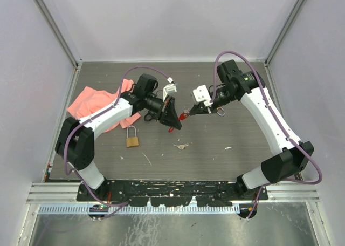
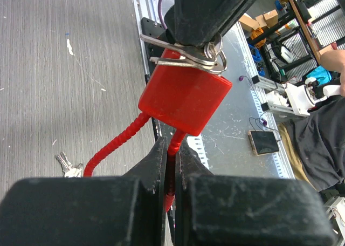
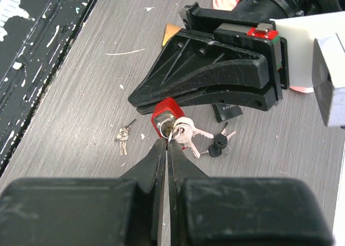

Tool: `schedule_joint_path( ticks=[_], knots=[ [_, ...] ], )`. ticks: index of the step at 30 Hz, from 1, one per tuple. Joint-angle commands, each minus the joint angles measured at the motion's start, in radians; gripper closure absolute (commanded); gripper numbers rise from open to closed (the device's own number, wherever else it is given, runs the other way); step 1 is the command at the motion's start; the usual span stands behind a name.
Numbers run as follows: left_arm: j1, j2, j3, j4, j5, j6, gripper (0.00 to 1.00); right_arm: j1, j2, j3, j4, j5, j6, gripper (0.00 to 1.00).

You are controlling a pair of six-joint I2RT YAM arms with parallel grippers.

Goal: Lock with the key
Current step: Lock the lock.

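A red padlock (image 2: pixel 186 97) with a red cable shackle (image 2: pixel 113 143) hangs above the table between both arms. My left gripper (image 2: pixel 171 149) is shut on one leg of that cable just under the lock body; the other leg curves away to the left. The key (image 2: pixel 167 60) sits in the lock's keyhole, with spare keys (image 3: pixel 188 130) dangling from its ring. My right gripper (image 3: pixel 167 141) is shut on the key's head, right against the lock (image 3: pixel 168 116). From above, the lock (image 1: pixel 183 116) shows between the left gripper (image 1: pixel 175 119) and right gripper (image 1: pixel 190 112).
A brass padlock (image 1: pixel 132 138) lies at the left front of the table. A small key bunch (image 1: pixel 181 145) lies below the lock. A pink cloth (image 1: pixel 99 103) is crumpled at the left back. Black-headed keys (image 3: pixel 218 143) lie on the table.
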Motion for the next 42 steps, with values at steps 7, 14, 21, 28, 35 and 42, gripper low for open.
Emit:
schedule_joint_path(
  ticks=[7, 14, 21, 28, 35, 42],
  knots=[
    [0.007, -0.052, 0.056, 0.082, 0.054, -0.01, 1.0, 0.015, -0.025, -0.024, 0.224, 0.034, 0.377, 0.89],
    [0.007, -0.045, 0.065, 0.068, 0.094, -0.022, 1.0, 0.017, -0.035, -0.043, 0.178, 0.014, 0.233, 0.95],
    [0.009, 0.008, 0.069, 0.208, 0.191, -0.217, 1.0, 0.018, -0.007, -0.021, -0.076, 0.009, -0.208, 0.99],
    [0.016, 0.04, 0.065, 0.354, 0.213, -0.367, 1.0, 0.016, -0.078, -0.088, 0.085, 0.099, -0.16, 0.97],
    [0.011, 0.045, 0.043, 0.373, 0.209, -0.391, 1.0, 0.011, -0.076, -0.068, 0.242, 0.13, 0.075, 0.79],
    [0.012, 0.029, 0.021, 0.388, 0.202, -0.397, 1.0, -0.073, -0.057, -0.021, 0.256, 0.045, 0.283, 0.55]
  ],
)
